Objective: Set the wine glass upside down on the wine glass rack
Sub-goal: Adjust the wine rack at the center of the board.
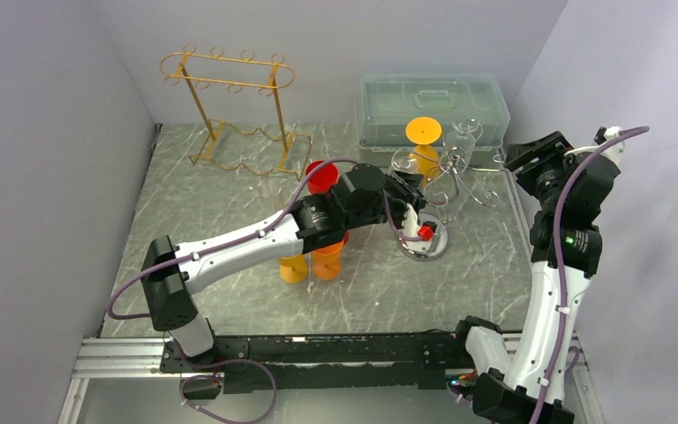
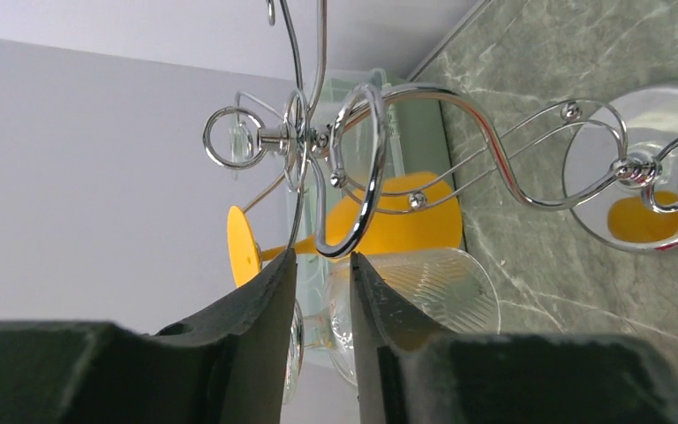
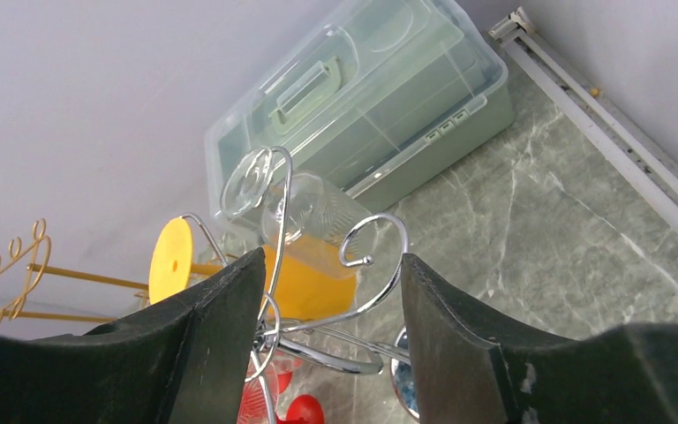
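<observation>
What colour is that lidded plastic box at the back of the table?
The box is pale translucent green, clearest in the right wrist view.

Rack (image 2: 274,138) above left fingers (image 2: 256,300): polished chrome wire, glossy. Wine glass (image 2: 446,287) beyond them: clear, ribbed. Fingers: matt black.

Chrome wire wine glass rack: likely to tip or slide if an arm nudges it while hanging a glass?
Chrome wire wine glass rack looks top-heavy: an orange wine glass and a clear ribbed glass hang high over one small round base, so a push up top may rock it. Thin wire arms probably flex. Smooth marbled table may let it slide.
</observation>
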`<state>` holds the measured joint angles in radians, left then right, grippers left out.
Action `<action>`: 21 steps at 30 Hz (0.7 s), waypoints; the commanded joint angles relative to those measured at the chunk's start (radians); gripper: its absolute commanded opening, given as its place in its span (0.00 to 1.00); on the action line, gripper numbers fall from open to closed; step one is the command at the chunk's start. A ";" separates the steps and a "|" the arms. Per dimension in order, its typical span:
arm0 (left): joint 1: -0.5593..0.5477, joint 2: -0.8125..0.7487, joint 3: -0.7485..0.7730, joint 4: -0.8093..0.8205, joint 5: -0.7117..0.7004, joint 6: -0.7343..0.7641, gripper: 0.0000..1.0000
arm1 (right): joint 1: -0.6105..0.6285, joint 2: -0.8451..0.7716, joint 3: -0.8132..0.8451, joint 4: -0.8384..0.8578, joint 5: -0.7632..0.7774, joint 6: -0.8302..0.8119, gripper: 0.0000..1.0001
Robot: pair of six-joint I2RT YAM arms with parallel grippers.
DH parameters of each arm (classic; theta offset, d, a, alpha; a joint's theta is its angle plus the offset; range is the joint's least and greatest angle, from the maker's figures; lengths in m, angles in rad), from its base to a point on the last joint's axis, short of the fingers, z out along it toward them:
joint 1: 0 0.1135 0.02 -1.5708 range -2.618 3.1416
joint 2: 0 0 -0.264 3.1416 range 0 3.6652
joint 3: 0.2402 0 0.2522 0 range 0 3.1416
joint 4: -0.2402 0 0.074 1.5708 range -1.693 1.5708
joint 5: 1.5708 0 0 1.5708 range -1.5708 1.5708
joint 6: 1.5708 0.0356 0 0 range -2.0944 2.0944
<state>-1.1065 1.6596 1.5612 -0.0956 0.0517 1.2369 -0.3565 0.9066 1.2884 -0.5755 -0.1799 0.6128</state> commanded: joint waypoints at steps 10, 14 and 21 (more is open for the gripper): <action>-0.082 -0.059 0.114 -0.056 -0.028 -0.119 0.96 | 0.091 -0.033 0.240 -0.134 -0.004 -0.097 0.40; -0.097 -0.125 0.116 -0.095 -0.001 -0.167 0.99 | 0.155 -0.061 0.246 -0.201 -0.054 -0.121 0.33; -0.098 -0.273 0.062 -0.136 -0.011 -0.180 0.99 | 0.249 -0.179 0.137 -0.379 -0.043 -0.174 0.19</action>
<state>-1.2022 1.4967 1.6279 -0.2413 0.0460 1.0935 -0.1379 0.7731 1.4815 -0.8188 -0.2111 0.4839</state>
